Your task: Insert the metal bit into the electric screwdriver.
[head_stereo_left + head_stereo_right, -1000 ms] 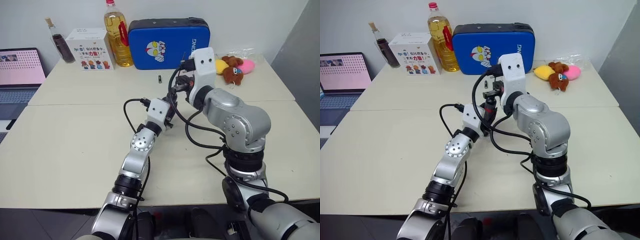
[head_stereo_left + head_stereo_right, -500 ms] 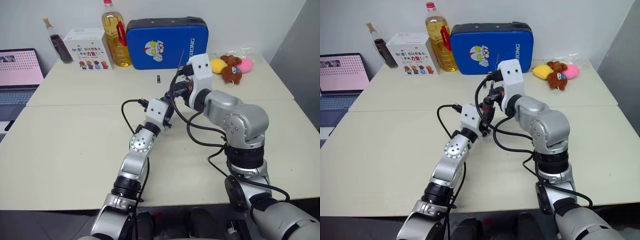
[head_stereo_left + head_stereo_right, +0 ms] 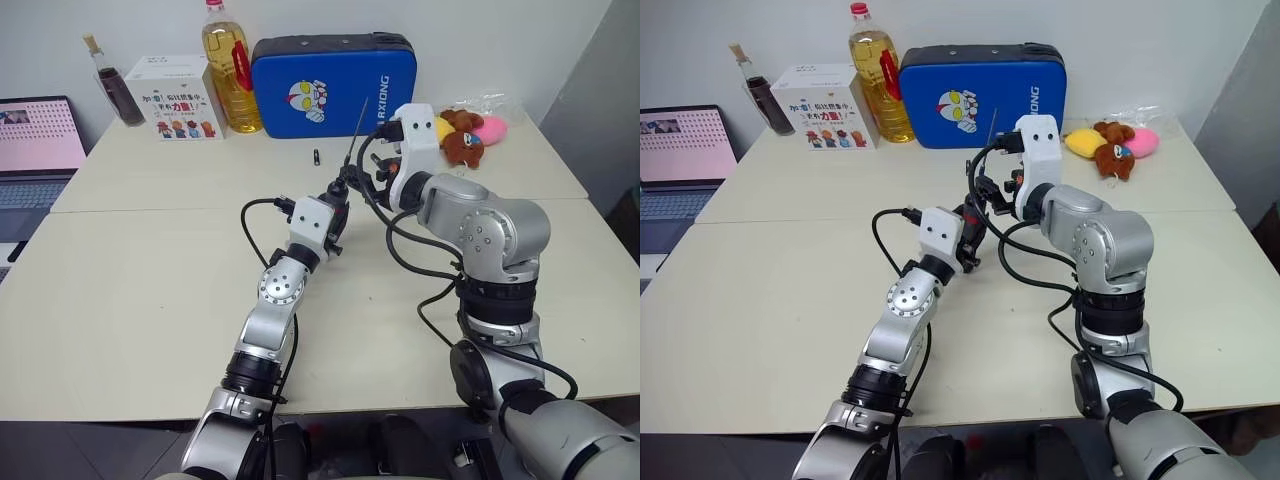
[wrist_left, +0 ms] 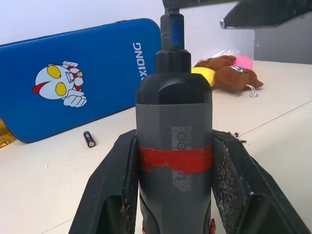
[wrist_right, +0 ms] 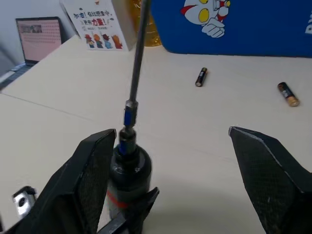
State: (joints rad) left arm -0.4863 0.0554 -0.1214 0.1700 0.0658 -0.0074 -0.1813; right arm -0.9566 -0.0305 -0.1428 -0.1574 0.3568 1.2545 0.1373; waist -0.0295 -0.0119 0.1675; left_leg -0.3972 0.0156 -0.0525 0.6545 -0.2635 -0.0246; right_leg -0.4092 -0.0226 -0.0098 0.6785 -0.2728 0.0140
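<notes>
While the left gripper [image 4: 173,195] clamps the screwdriver [image 4: 174,146], the bit [image 5: 137,58] stands seated; right gripper [image 5: 180,161] spread apart.

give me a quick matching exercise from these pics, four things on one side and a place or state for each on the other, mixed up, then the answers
Things:
1. electric screwdriver
2. metal bit
3. right gripper
4. blue case

Places or states:
A. open, fingers apart on either side of the tool's tip
B. standing at the back of the table beside the oil bottle
C. clamped between the left gripper's fingers
D. sticking up out of the tool's tip

Pairs: 1-C, 2-D, 3-A, 4-B
</notes>
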